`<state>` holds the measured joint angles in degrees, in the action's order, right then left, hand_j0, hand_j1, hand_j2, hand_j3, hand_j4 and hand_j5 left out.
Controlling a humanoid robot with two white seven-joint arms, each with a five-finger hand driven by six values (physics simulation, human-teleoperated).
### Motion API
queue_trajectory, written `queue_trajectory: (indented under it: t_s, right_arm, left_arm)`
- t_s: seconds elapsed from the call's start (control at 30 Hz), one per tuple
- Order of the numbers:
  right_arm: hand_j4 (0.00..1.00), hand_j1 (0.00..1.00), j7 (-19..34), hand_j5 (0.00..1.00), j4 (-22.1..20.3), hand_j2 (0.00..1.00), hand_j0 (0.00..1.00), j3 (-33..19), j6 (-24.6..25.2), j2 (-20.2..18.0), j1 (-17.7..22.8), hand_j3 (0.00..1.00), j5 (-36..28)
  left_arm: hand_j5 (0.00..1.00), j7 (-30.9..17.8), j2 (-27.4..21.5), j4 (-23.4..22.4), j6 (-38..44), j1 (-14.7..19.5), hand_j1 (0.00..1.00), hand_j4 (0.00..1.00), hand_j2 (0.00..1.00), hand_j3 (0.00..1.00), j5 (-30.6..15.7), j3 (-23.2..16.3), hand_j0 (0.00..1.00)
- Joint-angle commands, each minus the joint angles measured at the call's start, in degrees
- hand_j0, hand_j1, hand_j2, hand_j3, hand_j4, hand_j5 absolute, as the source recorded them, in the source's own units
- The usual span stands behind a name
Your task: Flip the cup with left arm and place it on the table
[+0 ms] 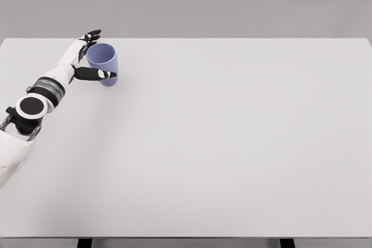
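A light blue cup [104, 62] stands upright on the white table [232, 143] near its far left corner, mouth facing up. My left hand [93, 56] is at the cup's left side. Its black thumb [97, 74] reaches across the cup's near side low down, and the other fingers [90, 36] show behind the rim. The hand wraps the cup, which rests on the table. The left arm comes in from the lower left edge. No right arm shows.
The white table fills most of the view, with its far edge against a grey wall and dark legs [84, 243] at the near edge.
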<state>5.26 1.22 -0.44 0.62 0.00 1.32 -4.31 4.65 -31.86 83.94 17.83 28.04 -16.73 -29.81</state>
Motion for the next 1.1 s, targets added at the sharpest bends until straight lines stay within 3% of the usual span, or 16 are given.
queue_trajectory:
  t_s: [0.0,0.7,1.07]
  right_arm:
    - [1.00,1.00,0.0,1.00,0.0,1.00,1.00,0.0,0.0,0.0,0.0,1.00,0.0]
    - [1.00,1.00,0.0,1.00,0.0,1.00,1.00,0.0,0.0,0.0,0.0,1.00,0.0]
    - [1.00,1.00,0.0,1.00,0.0,1.00,1.00,0.0,0.0,0.0,0.0,1.00,0.0]
  left_arm:
    - [1.00,0.0,-0.2,0.1,0.0,0.0,1.00,1.00,1.00,1.00,0.1,0.0,1.00]
    - [1.00,0.0,-1.7,0.3,-0.1,-0.8,1.00,1.00,1.00,1.00,0.0,1.2,1.00]
    - [1.00,0.0,-5.7,4.6,-0.1,-3.7,1.00,1.00,1.00,1.00,-0.2,4.1,1.00]
